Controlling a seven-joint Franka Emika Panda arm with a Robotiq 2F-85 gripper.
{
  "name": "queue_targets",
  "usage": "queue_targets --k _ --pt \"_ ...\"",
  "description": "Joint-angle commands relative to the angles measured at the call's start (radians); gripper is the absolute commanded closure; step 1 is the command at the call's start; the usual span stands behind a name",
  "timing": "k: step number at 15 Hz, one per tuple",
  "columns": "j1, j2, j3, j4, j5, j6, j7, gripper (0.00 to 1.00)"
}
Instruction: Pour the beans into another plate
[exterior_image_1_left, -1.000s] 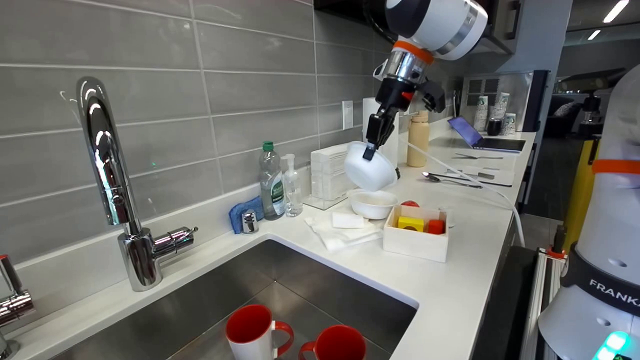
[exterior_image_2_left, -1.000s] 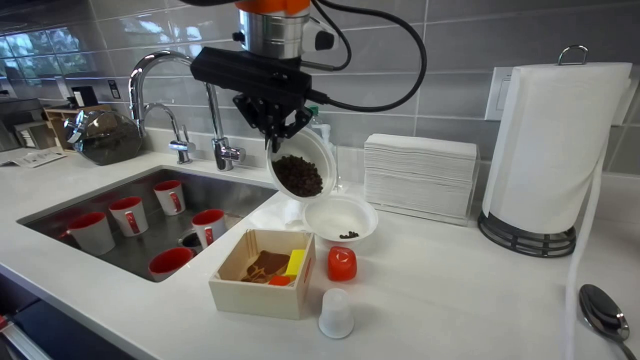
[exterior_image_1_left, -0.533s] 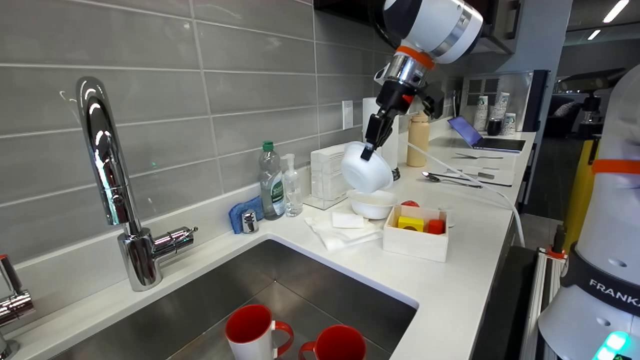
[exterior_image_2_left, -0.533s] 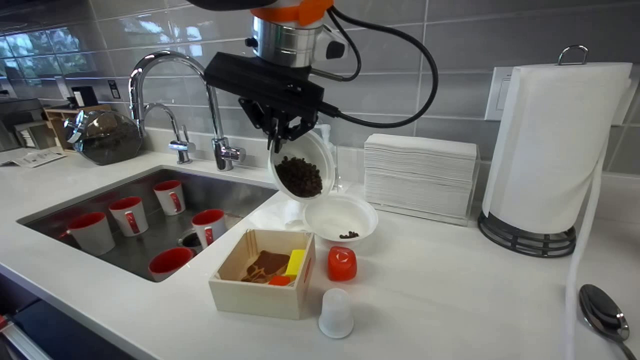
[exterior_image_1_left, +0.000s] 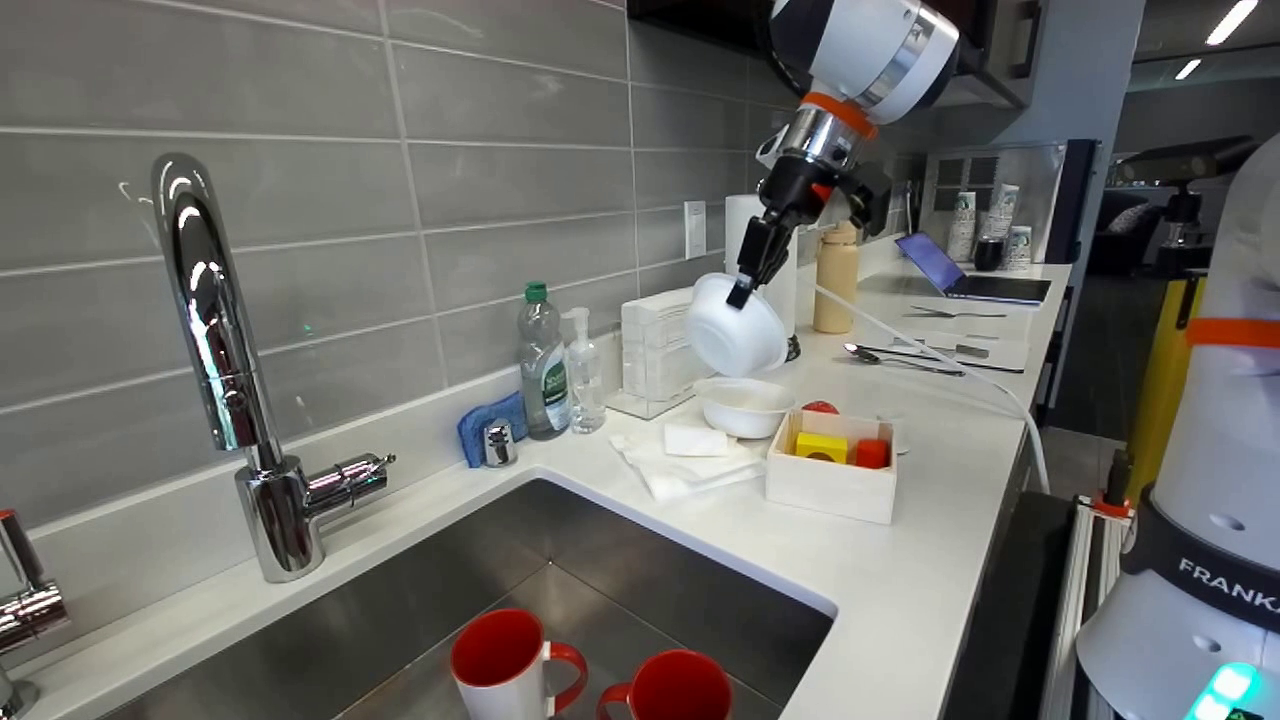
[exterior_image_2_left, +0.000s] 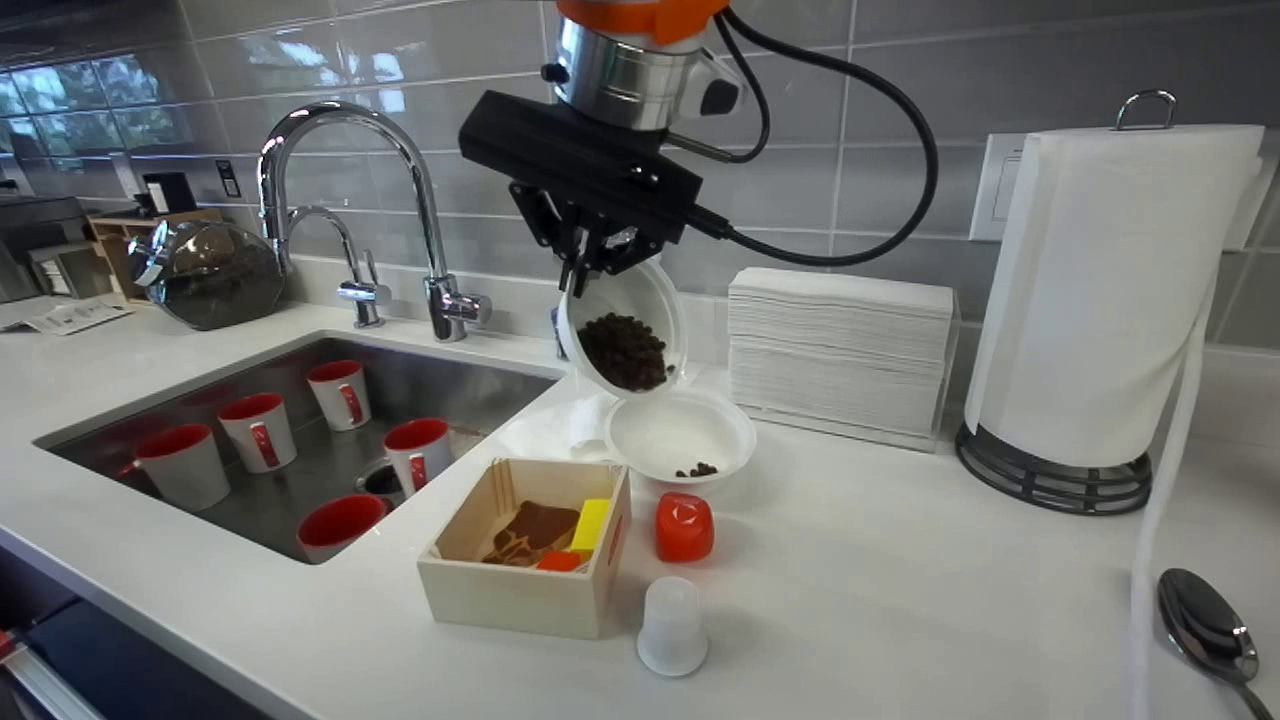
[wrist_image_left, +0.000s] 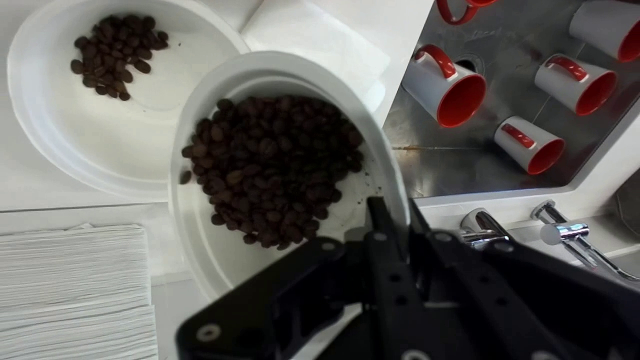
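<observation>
My gripper is shut on the rim of a white bowl, one finger inside and one outside, as the wrist view shows. The bowl is tilted and held above the counter. A large heap of dark brown beans lies in it, towards its lower side; the beans also show in the wrist view. The plate, a white round bowl-like dish, stands upright on the counter below the held bowl's lower rim. A small cluster of beans lies inside the plate.
A wooden box, a red object and a small white cup stand near the plate. A napkin stack and paper towel roll stand along the wall. The sink with several mugs and a tall faucet is beside.
In an exterior view the gripper and held bowl have moved to the right, and the wrist has tilted more. The bowl is slightly higher than half a second ago. A few beans sit closer to its lower rim.
</observation>
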Motion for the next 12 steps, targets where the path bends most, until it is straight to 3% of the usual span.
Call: queue_targets --k 1,12 --pt "-0.041 0.062 0.004 0.063 0.073 -0.082 -0.071 1.00" --pt "-0.131 0.127 0.053 0.131 0.163 -0.232 -0.125 1.00"
